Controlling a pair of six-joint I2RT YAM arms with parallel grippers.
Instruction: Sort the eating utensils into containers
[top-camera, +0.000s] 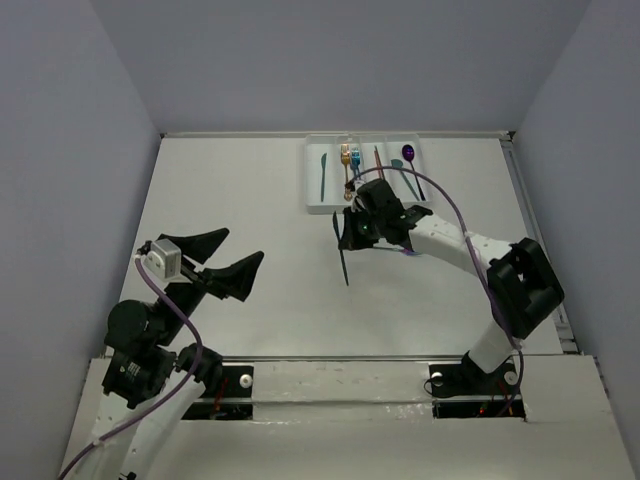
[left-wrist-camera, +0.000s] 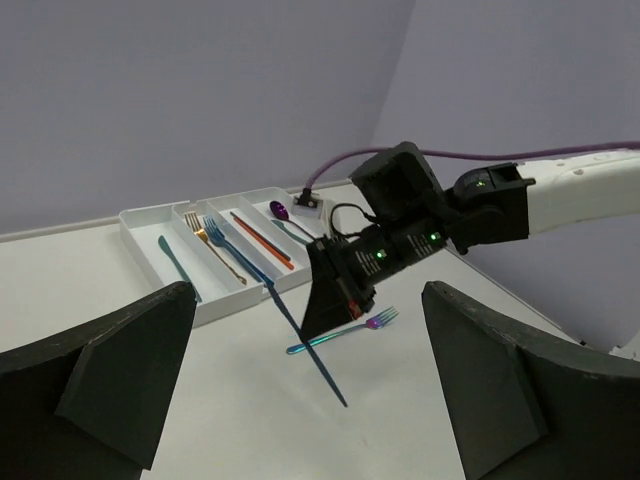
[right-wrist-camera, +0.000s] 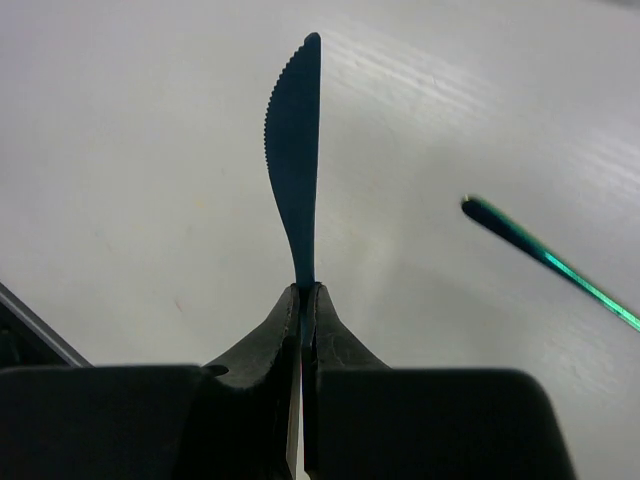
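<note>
While the left gripper (top-camera: 245, 244) is kept wide open and empty over the left of the bench (top-camera: 230, 180), a dark blue knife (right-wrist-camera: 293, 150) is pinched by its thin handle in the closed right gripper (right-wrist-camera: 303, 295), just short of the white tray (top-camera: 330, 208). Because so narrow a handle is clamped, the knife could be swung round or dropped outside its compartment, and the fork (left-wrist-camera: 345, 333) lying close by could be knocked.

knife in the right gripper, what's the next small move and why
Probably swing it up toward the left end compartment of the tray. The right gripper is shut on the dark knife, holding it just short of the tray, and that compartment already holds a teal knife.
</note>
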